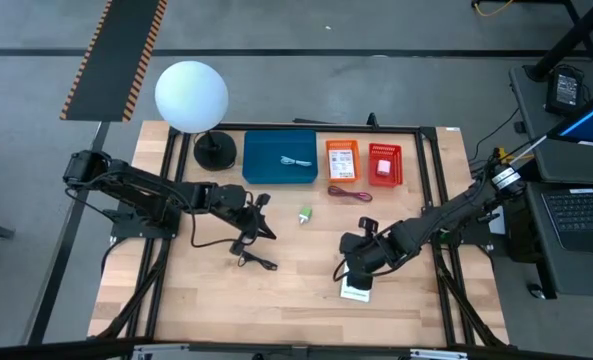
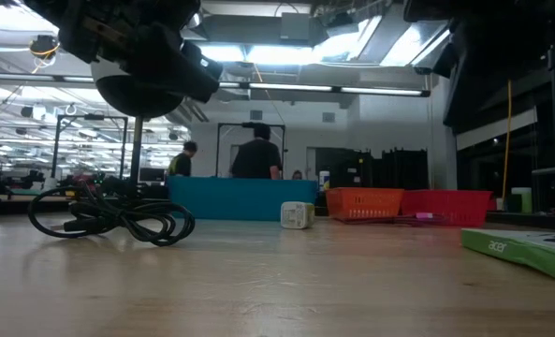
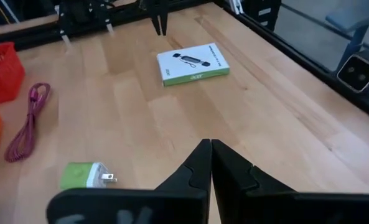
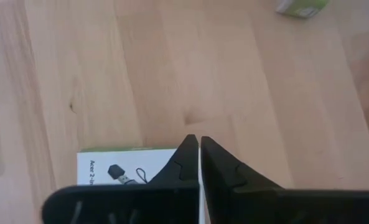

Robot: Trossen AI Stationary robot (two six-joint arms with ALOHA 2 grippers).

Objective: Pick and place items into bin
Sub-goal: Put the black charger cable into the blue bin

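Note:
The black cable piece (image 1: 251, 255) (image 2: 109, 215) lies coiled on the table. The green lump (image 1: 305, 213) (image 3: 84, 175) lies near the table's middle, and the red cord (image 1: 348, 193) (image 3: 28, 124) lies in front of the baskets. One white printed card lies in the orange basket (image 1: 342, 160), another in the red basket (image 1: 384, 163). The blue-white stick (image 1: 296, 160) lies in the blue bin (image 1: 281, 157). No pink block shows. My left gripper (image 1: 261, 215) (image 3: 210, 146) is shut, raised between cable and lump. My right gripper (image 1: 361, 265) (image 4: 200, 142) is shut, raised above a white box (image 1: 356, 291) (image 4: 125, 165).
The white globe lamp (image 1: 191, 95) stands on its black base (image 1: 216, 150) at the far left, beside the bin. A dark frame (image 1: 431, 180) runs along the table's sides. In the low view, people (image 2: 255, 154) stand in the room behind. Bare wood lies along the near edge.

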